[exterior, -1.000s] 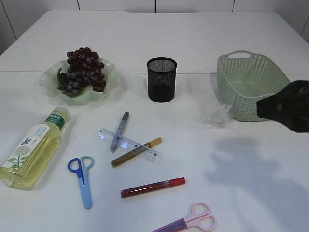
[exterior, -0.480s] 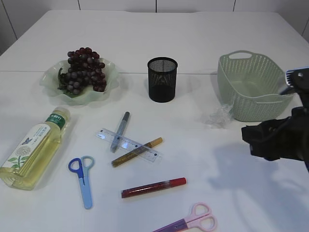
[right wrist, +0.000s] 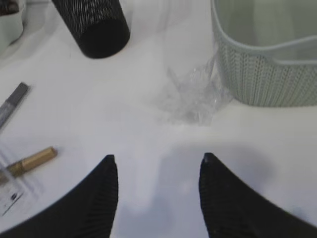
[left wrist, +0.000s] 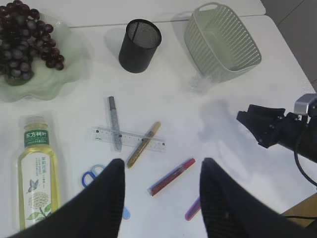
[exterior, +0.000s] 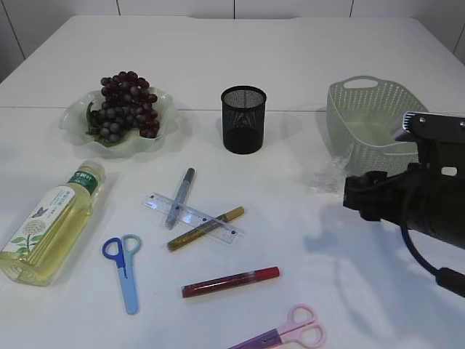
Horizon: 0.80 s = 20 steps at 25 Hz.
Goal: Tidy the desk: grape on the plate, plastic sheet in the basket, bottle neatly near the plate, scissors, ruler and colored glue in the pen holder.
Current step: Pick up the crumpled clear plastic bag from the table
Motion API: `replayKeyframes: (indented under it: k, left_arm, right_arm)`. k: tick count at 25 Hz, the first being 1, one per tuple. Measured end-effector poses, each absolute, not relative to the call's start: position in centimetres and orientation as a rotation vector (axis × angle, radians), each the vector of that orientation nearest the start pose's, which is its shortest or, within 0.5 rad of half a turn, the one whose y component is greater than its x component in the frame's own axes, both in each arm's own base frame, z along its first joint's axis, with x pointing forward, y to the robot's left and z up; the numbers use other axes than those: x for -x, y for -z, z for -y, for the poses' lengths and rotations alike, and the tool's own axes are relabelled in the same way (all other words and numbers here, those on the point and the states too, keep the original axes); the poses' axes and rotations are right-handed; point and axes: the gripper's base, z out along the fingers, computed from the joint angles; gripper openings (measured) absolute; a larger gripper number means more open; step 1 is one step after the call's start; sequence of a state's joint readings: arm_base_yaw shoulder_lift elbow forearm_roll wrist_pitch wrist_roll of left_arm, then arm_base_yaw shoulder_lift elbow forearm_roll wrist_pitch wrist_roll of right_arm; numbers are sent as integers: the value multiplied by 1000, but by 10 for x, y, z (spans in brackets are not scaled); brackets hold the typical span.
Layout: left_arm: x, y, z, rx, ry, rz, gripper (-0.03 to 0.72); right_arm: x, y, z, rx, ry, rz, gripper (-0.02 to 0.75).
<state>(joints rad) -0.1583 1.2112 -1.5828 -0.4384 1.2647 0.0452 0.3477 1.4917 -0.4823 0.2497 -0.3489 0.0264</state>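
Exterior view: grape [exterior: 126, 104] already on the plate [exterior: 76, 116]; bottle [exterior: 47, 225] lying on its side below the plate; black mesh pen holder [exterior: 243, 119] upright at centre; green basket [exterior: 374, 131] at right, crumpled plastic sheet [exterior: 329, 175] on the table touching its near-left wall. Ruler [exterior: 193, 217] on top of a grey glue pen [exterior: 179, 197] and a gold glue pen [exterior: 206, 227]; red glue pen [exterior: 231, 282] nearer the front; blue scissors [exterior: 125, 267] and pink scissors [exterior: 287, 332] loose. Right gripper [exterior: 357, 198] low, just in front of the sheet; jaw spread unclear from this side.

Left wrist view: left gripper [left wrist: 161, 196] high above the stationery, jaws wide, holding nothing. Same layout beneath, right arm entering from the right.

Right wrist view: right gripper [right wrist: 157, 191] spread wide, empty, with the sheet [right wrist: 190, 96] ahead of the fingertips and pressed against the basket [right wrist: 262, 69].

Likely step: closing in on the sheet. Risks: film thin and springy, so jaws shutting too high could catch only a corner or nothing; a fingertip nudging the basket wall could shove the basket; poor visibility of clear film against white table could spoil the aim.
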Motion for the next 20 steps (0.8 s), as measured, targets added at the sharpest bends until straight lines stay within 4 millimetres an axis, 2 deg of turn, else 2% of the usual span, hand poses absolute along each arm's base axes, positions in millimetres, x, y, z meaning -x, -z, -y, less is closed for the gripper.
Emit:
replayKeyframes:
  k: [4,8,15,20]
  left_arm:
    - [-203,-473,70,-280,614,-2328,363]
    - [-203,-473,70,-280,614,-2328,363]
    - [-202,-474,72,-282,652,-2322,363]
    - [-201,-475,73,-283,664,-2321,363]
  right_arm:
    - [-262,-162,-81,0,-230,-2033,423]
    - [-258,-155,-75,-23,-198,-1952,423]
    - [-261,-134,-79,134,-139,-1880,423]
    - [-263,-110,-89,276,-177,-1834,423]
